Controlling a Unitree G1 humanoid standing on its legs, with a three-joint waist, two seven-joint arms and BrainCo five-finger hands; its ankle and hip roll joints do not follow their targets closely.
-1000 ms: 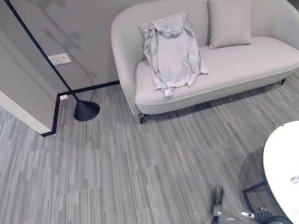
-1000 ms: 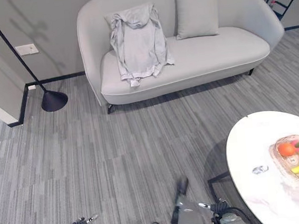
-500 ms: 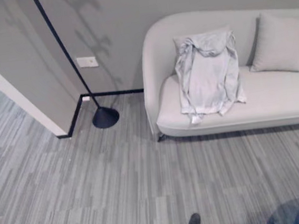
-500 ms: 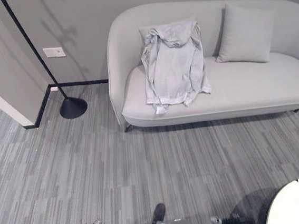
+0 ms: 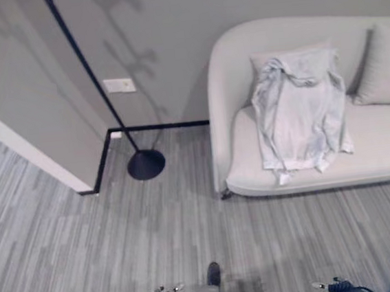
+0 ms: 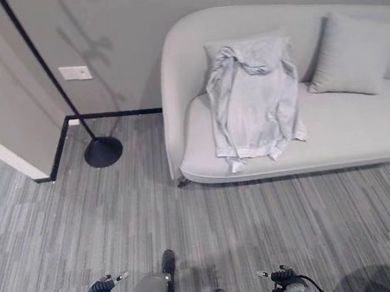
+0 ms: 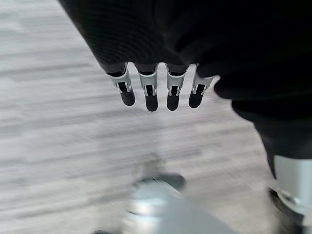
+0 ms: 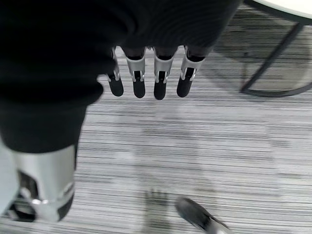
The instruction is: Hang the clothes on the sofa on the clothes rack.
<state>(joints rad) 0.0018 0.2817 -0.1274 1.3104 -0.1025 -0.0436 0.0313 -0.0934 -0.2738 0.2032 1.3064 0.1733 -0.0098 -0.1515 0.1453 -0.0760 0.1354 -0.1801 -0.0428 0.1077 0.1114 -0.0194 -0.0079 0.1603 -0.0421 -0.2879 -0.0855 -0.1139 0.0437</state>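
Hoodie (image 6: 254, 99) lies draped over cushion & sofa seat, beside another cushion (image 6: 348, 53); left hand (image 7: 156, 90) & right hand (image 8: 146, 78) hang empty, fingers straight, over carpet.

- Pale grey hooded jacket of soft fabric (image 6: 253, 102): draped over a cushion and the seat of the sofa, at the sofa's left end. Hood bunched at the top against that cushion; body hangs down across the seat cushion, hem reaching the seat's front edge. Crumpled, sleeves hanging along both sides. Nothing holds it.
- Light grey rounded upholstered sofa (image 6: 359, 130): curved backrest, stands against the grey wall on the striped grey carpet.
- Black clothes rack with thin slanted pole and round base (image 6: 103, 151): stands on the floor left of the sofa, near the wall, apart from the sofa. Pole is bare.
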